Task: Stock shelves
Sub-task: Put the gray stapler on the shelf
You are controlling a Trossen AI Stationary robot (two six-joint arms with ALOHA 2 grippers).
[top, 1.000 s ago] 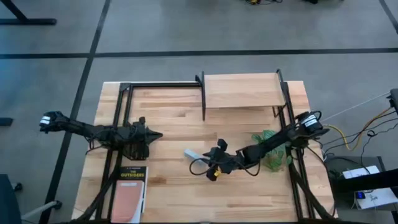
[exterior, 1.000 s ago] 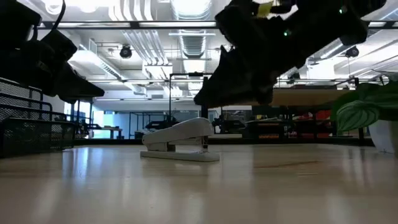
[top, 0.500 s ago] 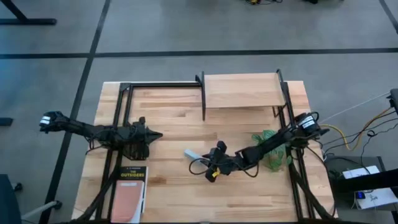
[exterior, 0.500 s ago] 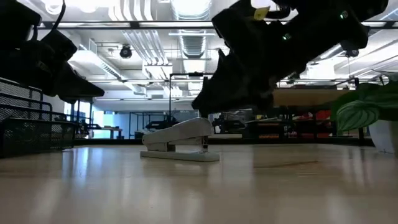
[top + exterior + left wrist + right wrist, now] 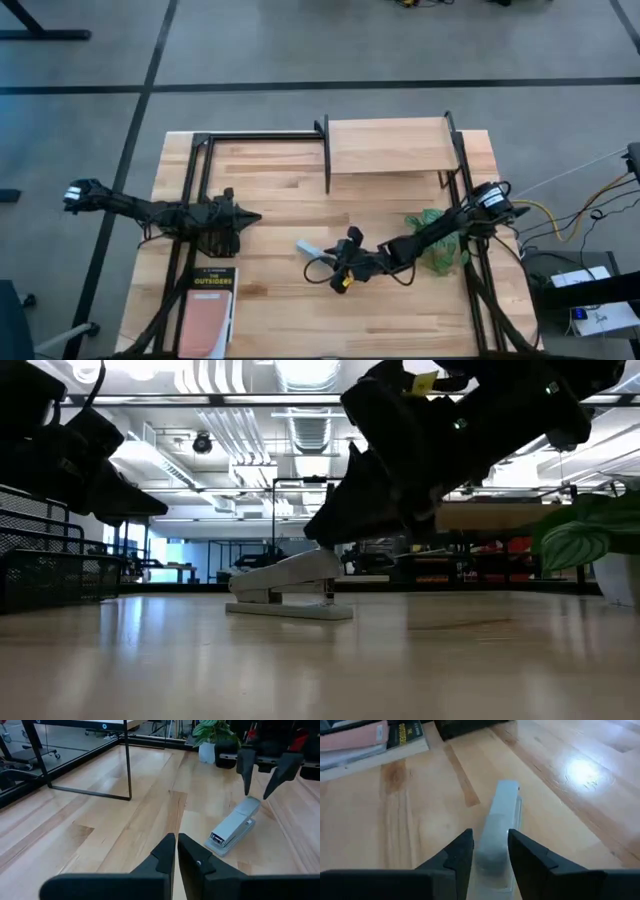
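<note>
A grey stapler [image 5: 308, 247] lies flat on the tabletop near the middle. My right gripper [image 5: 489, 834] is open and hangs just above the stapler's rear end [image 5: 250, 806], with one finger to each side of it; I see no touch. My left gripper [image 5: 176, 842] is shut and holds nothing. It waits above the table's left part [image 5: 252, 217], pointing toward the stapler. The shelf [image 5: 388, 147], a light wood board on thin black legs, stands at the far edge with nothing on it.
A potted plant [image 5: 432, 245] stands under my right arm, at the table's right. A book [image 5: 208, 300] lies at the near left, with a black wire rack [image 5: 50, 570] beside my left arm. Bare wood lies between the stapler and the shelf.
My right gripper has sunk a little toward the stapler and moved slightly toward the table's left edge, staying open. The stapler has not moved.
</note>
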